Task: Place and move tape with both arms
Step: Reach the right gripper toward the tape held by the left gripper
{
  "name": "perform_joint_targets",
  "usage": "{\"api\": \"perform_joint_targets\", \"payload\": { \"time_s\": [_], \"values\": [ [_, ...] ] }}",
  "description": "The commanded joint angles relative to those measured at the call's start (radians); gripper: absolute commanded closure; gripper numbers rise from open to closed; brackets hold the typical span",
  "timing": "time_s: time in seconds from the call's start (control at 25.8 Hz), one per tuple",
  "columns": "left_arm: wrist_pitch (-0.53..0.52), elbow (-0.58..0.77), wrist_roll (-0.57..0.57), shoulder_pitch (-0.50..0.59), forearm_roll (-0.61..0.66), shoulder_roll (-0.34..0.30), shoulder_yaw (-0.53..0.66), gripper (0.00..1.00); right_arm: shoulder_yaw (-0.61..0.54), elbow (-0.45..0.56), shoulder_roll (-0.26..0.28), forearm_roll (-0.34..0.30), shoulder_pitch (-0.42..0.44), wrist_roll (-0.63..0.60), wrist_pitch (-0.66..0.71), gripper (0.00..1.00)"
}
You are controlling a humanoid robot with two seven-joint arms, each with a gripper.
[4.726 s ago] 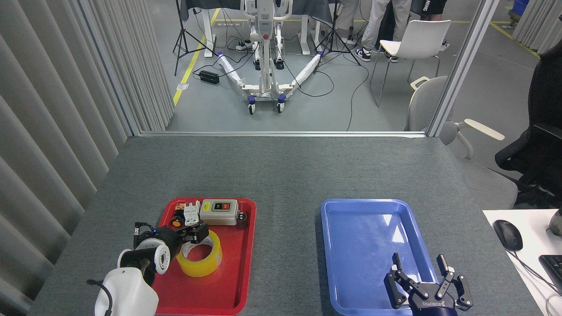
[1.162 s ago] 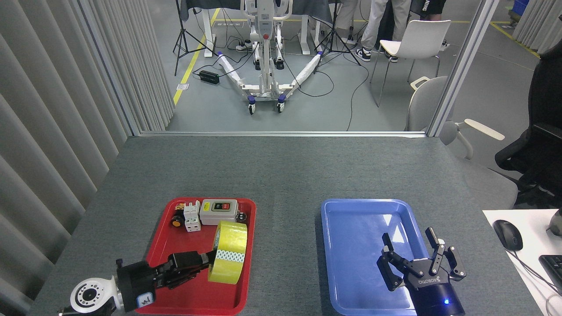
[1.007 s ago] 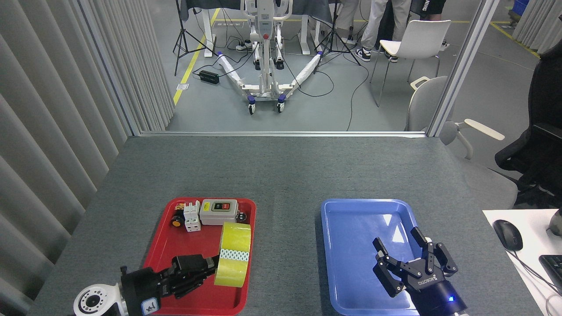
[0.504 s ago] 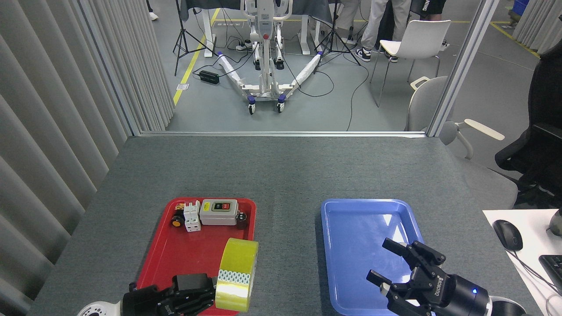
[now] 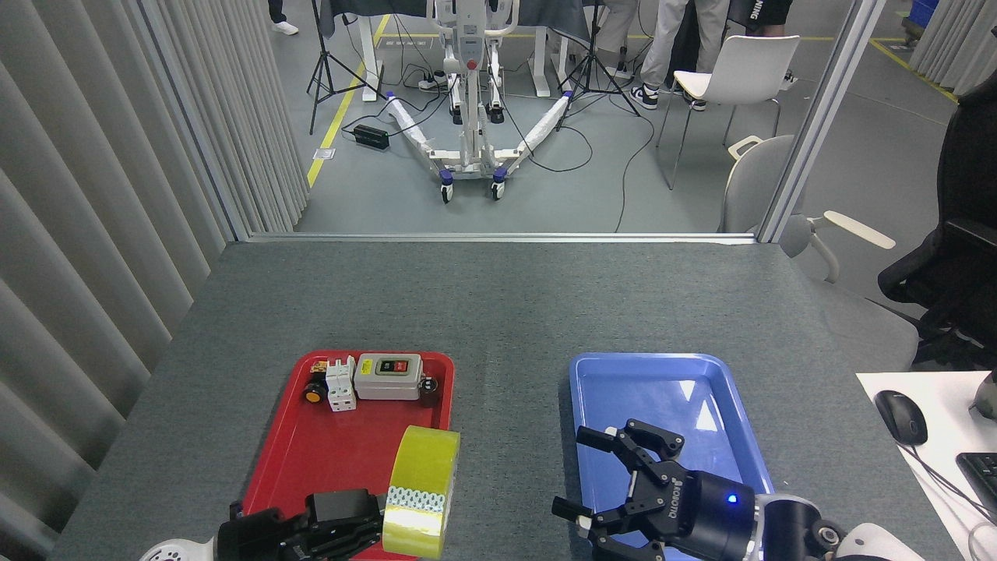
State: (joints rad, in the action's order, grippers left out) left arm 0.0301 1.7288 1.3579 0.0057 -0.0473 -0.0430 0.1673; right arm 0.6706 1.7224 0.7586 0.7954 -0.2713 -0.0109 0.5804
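Has swung the right gripper (image 5: 593, 474) round to the left within the last half second. Points it now sideways over the near left part of the blue tray (image 5: 705, 372), with its fingers (image 5: 600, 438) spread wide and turned toward the tape (image 5: 420, 483). Shortly before, kept it more to the right and pointing away from the body.

Holds the left gripper (image 5: 372, 520) almost in the same place as half a second ago, with its fingers (image 5: 343, 510) pinching the tape at the lower left side, as far as can be seen. Keeps the roll raised on its edge at the near right corner of the red tray (image 5: 269, 460), partly over the rim, and not lying flat in the tray as some seconds ago.

Means, probably, a handover from one arm to the other: tape already picked up, receiving side now open and aligned, but a clear strip of worktop (image 5: 498, 312) between the two. Nothing placed in the blue tray yet.

Looks like a wide roll, glossy and translucent yellow, with a bright reflection low on the outer face. Shows a white band with a small printed pattern across it. Seems rigid and easy to take by the rim, though probably slippery on the smooth surface.
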Motion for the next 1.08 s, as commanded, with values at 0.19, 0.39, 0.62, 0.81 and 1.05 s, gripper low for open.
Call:
{"api": "perform_joint_targets", "payload": {
  "time_s": [0.19,0.39,0.62,0.81,1.05],
  "values": [
    [-0.013,-0.002,-0.002,-0.004,0.003,0.0,0.001,0.83,0.052,-0.084,-0.153,0.027,-0.094,0.055,-0.002,0.09],
    [-0.013,-0.002,-0.003,-0.007,0.004,-0.002,0.005,0.83,0.061,-0.147,-0.239,0.048,-0.138,0.062,-0.002,0.1],
    [-0.015,-0.002,-0.006,-0.01,0.006,-0.002,0.005,0.83,0.126,-0.195,-0.286,0.051,-0.195,0.062,-0.008,0.16],
    [-0.015,-0.003,-0.006,-0.015,0.007,0.0,0.008,0.83,0.141,-0.236,-0.321,0.051,-0.217,0.06,-0.011,0.21],
    [-0.016,-0.005,-0.006,-0.024,0.007,0.0,0.008,0.83,0.149,-0.265,-0.354,0.051,-0.227,0.06,-0.002,0.31]
  ]
}}
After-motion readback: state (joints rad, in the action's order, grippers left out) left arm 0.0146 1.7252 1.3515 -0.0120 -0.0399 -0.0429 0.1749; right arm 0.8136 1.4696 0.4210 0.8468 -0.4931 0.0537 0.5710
